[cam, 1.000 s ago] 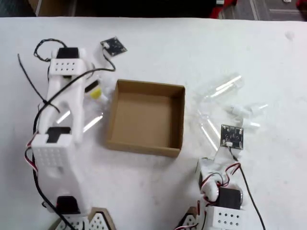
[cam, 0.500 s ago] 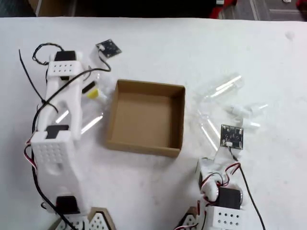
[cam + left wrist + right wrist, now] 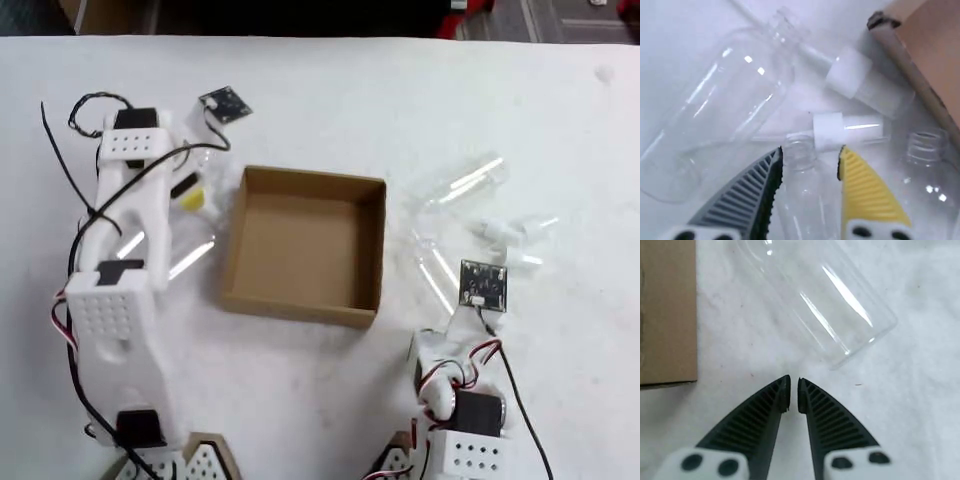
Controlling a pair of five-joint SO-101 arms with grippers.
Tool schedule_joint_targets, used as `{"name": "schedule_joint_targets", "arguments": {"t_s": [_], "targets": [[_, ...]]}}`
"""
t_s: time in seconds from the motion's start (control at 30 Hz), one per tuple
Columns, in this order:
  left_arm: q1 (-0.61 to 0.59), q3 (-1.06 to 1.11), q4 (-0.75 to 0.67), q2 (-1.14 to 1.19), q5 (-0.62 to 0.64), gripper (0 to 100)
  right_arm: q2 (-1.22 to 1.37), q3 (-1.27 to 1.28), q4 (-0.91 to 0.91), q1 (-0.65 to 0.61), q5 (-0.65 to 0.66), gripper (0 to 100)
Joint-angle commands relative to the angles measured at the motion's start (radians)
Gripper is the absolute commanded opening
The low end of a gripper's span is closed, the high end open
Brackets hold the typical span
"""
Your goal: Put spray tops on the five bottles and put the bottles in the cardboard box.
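Observation:
An open cardboard box (image 3: 305, 245) stands mid-table. My left gripper (image 3: 810, 155) hangs just left of the box, open, its grey and yellow fingers astride the neck of a clear uncapped bottle (image 3: 800, 152) lying on the table. Around it lie a larger clear bottle (image 3: 725, 105), another open bottle neck (image 3: 927, 145) and two white spray tops (image 3: 845, 127) (image 3: 860, 82). My right gripper (image 3: 793, 385) is shut on nothing, low over the table just short of a clear bottle (image 3: 815, 295). Right of the box lie more bottles (image 3: 460, 180) (image 3: 435, 265) and spray tops (image 3: 510, 230).
The left arm (image 3: 120, 290) runs along the table's left side, with black cables looping off it. The right arm's base (image 3: 460, 410) sits at the near right edge. A corner of the box (image 3: 665, 315) lies close beside the right gripper.
The left arm's wrist has shifted slightly left and away from the box, its yellow finger moving with it. The right arm, box and bottles on the right have not moved.

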Motion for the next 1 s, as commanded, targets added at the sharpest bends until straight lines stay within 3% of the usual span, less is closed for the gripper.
{"name": "schedule_joint_targets", "arguments": {"t_s": [0.0, 0.37, 0.57, 0.77, 0.97], "targets": [[-0.015, -0.061, 0.014, 0.019, -0.005, 17, -0.005, 0.009, 0.004, -0.004, 0.008, 1.5], [-0.021, -0.091, 0.064, 0.073, -0.014, 17, -0.005, 0.009, 0.004, -0.004, 0.008, 1.5], [-0.053, -0.213, 0.180, 0.148, -0.012, 17, -0.005, 0.009, 0.004, -0.004, 0.008, 1.5], [-0.050, -0.356, 0.304, 0.209, -0.014, 2, -0.005, 0.009, 0.004, -0.004, 0.008, 1.5], [-0.053, -0.509, 0.419, 0.246, -0.014, 10, -0.005, 0.009, 0.004, -0.004, 0.008, 1.5]]}}
